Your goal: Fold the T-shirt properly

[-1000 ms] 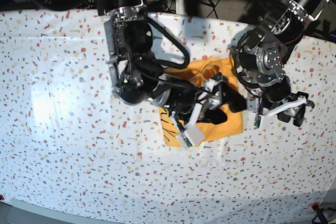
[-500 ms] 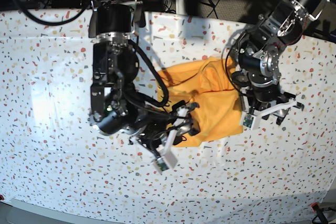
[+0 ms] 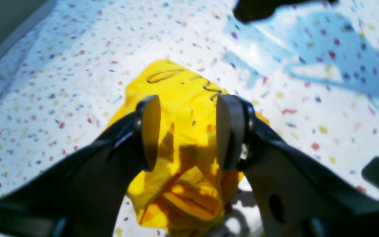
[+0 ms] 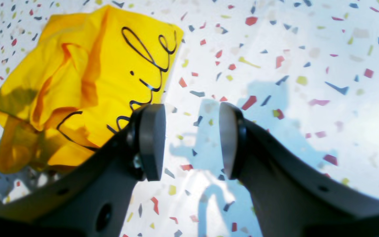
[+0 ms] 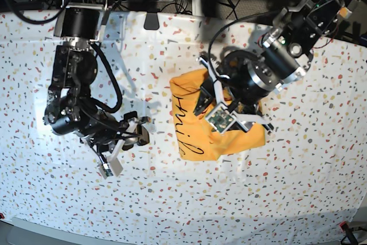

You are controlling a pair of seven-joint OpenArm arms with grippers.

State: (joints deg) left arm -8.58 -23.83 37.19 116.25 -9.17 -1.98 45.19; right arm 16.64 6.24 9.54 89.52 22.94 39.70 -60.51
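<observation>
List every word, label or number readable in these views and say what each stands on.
"mile", in black handwritten script on the yellow T-shirt; a stroke before the m may be a further letter, partly hidden by folds and the right gripper.
Green circuit board on the left arm's wrist: any markings too small to read.

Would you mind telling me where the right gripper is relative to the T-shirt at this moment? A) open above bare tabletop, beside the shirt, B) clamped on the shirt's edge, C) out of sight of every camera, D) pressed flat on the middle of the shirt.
A: in the right wrist view the right gripper has parted pads with only speckled table between them, and the T-shirt lies off to one side, untouched.
</observation>
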